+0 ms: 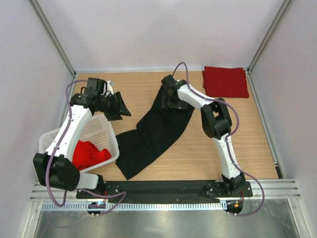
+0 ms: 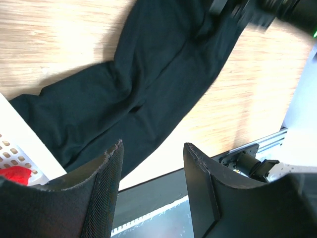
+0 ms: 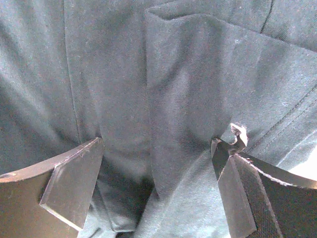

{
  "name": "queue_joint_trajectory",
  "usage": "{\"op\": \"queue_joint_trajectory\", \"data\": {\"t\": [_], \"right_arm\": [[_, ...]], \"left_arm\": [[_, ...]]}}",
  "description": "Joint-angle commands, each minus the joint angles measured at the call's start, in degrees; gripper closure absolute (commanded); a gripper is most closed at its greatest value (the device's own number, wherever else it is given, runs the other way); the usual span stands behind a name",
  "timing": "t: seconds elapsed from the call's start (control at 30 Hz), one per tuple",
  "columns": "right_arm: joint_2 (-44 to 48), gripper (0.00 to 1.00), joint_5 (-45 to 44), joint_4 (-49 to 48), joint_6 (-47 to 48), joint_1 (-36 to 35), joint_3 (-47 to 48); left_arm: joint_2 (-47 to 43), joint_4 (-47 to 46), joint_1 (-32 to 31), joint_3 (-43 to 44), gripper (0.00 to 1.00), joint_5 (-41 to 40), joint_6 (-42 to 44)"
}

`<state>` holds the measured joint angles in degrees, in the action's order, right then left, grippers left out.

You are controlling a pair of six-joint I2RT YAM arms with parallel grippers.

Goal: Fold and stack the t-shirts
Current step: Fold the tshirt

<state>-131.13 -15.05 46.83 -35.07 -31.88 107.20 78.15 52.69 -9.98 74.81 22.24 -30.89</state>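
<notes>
The black t-shirt point(image 1: 148, 139) lies unfolded on the wooden table point(image 1: 213, 148), drawn out into a long diagonal band. Its upper end is near the middle of the table's far half and its lower end spreads out just beside the white lattice basket point(image 1: 101, 130), close to the near edge. The cloth is wrinkled, with several creases running along its length.

The right gripper point(image 1: 167, 99) is down over the upper end of this shirt. In the right wrist view its 2 fingers stand wide apart, 1 on each side of a raised fold of black fabric point(image 3: 188, 89). The fold sits between them without being pinched. Whether the fingertips press into the cloth cannot be told.

The left gripper point(image 1: 119, 106) hangs above the table just beyond the basket's far corner, angled toward the black shirt. Its jaws are spread and hold nothing. The left wrist view looks between them onto the shirt's lower half.

A crumpled red t-shirt point(image 1: 89, 153) lies inside the basket, at its near end. A second red t-shirt point(image 1: 225, 82), folded into a neat rectangle, lies flat in the far right corner of the table, well apart from the black one
</notes>
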Motion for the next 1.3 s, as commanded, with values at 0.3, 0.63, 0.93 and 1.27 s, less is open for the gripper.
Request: {"op": "queue_joint_trajectory", "data": {"t": [0.3,0.63,0.93,1.27], "right_arm": [[-19.8,0.02,2.5,-2.1,31.2,10.3,31.5],[-7.9,0.00,-6.6,5.7,16.3,10.3,35.8],[2.0,0.00,-2.3,13.5,4.9,-4.1,23.6],[1.8,0.02,-0.1,9.6,6.8,-21.3,10.9]], "left_arm": [[4.4,0.5,-1.0,1.4,0.46,1.8,-0.1],[3.5,-1.4,-1.7,1.8,0.45,0.6,-2.0],[2.4,-2.1,-1.7,3.3,0.46,1.6,-2.2],[-2.6,-0.5,-1.7,1.8,0.46,1.8,-1.4]]}}
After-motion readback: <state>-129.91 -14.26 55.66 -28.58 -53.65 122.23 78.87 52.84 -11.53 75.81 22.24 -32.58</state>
